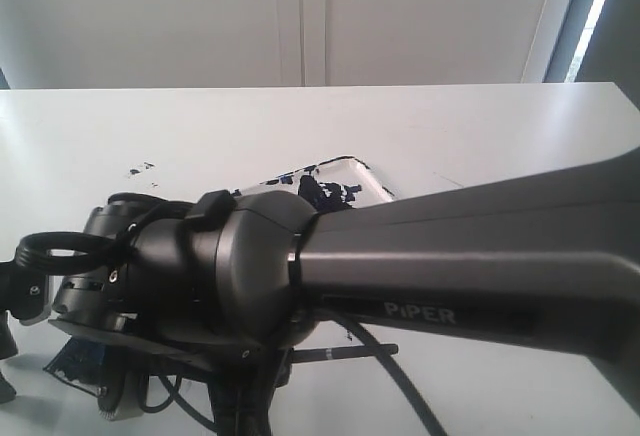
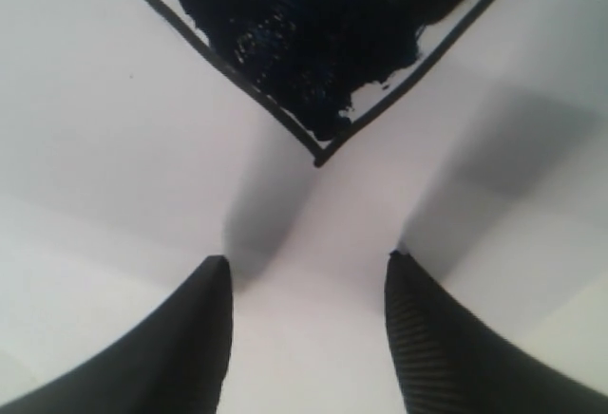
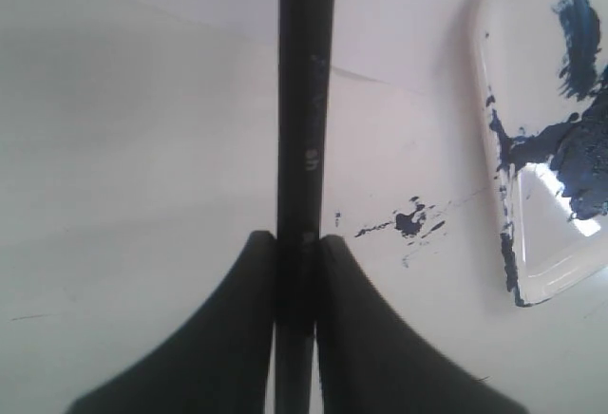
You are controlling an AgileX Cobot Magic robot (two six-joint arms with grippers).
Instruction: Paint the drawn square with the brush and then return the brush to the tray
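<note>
Right wrist view: the brush (image 3: 306,101) is pinched by the right gripper (image 3: 296,235) above the table (image 3: 142,148), and the paint-blotched tray (image 3: 532,53) lies nearby, apart from it. The left gripper (image 2: 309,260) is held spread and empty near the drawn square (image 2: 313,15), which is largely smeared dark.

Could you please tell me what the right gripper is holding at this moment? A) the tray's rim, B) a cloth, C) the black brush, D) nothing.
C: in the right wrist view the right gripper is clamped on the shaft of the brush, while the tray lies apart from it.
</note>
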